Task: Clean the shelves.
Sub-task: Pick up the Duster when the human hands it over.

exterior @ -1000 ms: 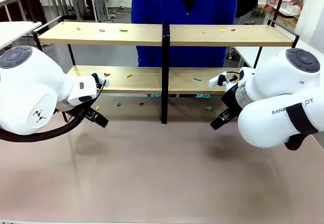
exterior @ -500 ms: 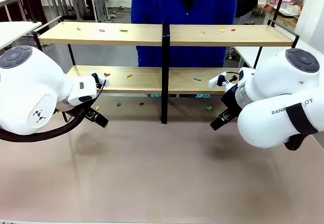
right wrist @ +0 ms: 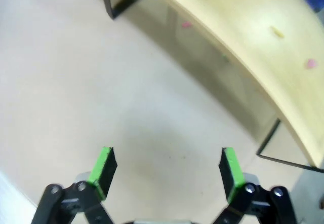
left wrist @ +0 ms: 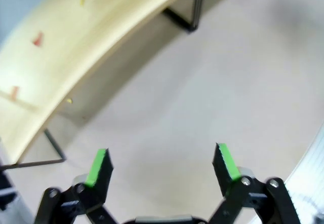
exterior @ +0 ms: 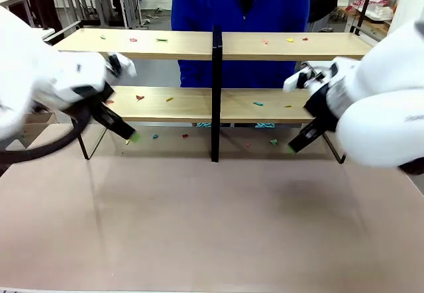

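Left gripper (left wrist: 164,163): jaws spread wide, nothing between them, well above the table (exterior: 212,227).
Right gripper (right wrist: 167,168): same story, wide apart and empty.
Shelves (exterior: 192,105): dead ahead of both grippers, the lower one nearest.
On the boards: little coloured scraps (exterior: 140,97) dotted along both, with a few more on the table underneath.
Why like this: looks like both arms are lifting quickly.
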Controlling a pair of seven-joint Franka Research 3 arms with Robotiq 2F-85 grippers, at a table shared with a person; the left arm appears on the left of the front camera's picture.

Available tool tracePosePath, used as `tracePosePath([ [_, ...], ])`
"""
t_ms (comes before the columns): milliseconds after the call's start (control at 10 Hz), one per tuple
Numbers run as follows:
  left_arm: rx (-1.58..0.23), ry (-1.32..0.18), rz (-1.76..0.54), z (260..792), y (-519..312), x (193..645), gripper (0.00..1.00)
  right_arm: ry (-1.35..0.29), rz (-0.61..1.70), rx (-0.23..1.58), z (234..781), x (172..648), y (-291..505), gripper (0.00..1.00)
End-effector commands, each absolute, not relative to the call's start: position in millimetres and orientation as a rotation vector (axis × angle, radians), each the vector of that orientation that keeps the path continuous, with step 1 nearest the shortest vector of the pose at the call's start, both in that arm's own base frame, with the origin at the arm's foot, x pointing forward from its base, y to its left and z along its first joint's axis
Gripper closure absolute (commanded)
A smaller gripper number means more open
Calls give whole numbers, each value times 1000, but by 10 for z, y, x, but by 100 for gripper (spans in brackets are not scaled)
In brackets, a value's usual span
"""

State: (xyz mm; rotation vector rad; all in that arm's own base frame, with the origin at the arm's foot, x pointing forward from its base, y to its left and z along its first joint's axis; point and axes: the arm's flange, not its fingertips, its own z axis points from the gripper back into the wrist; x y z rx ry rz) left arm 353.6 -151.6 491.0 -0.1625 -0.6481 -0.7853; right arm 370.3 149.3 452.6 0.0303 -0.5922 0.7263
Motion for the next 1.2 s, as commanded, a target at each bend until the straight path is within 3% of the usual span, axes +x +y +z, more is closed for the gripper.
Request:
tracePosePath([
  [0,-257,-718,-879,4886,-781,2304,0,-624,803,93,4818,3013,918,0],
  [100,-341,-803,-955,4992,-630,2062,0,-671,820,79,4981,2862,792,0],
  [200,-357,-885,-886,5070,-545,1986,0,-765,778,-2,5103,2724,759,0],
  [300,-244,-745,-887,5664,-1150,3027,0,-640,775,61,5133,3406,1124,0],
  [400,-244,-745,-887,5664,-1150,3027,0,-696,778,48,5413,3241,969,0],
  [500,-295,-827,-903,6022,-836,2678,0,-684,766,132,5406,3315,1032,0],
  [600,-391,-831,-893,6107,-681,2706,0,-678,731,255,5538,3291,827,0],
  [800,-426,-929,-772,6164,-58,2561,0,-709,666,302,5798,3166,360,0],
  [1100,-508,-1243,-738,6208,352,2184,0,-834,658,357,6016,2914,-59,0],
])
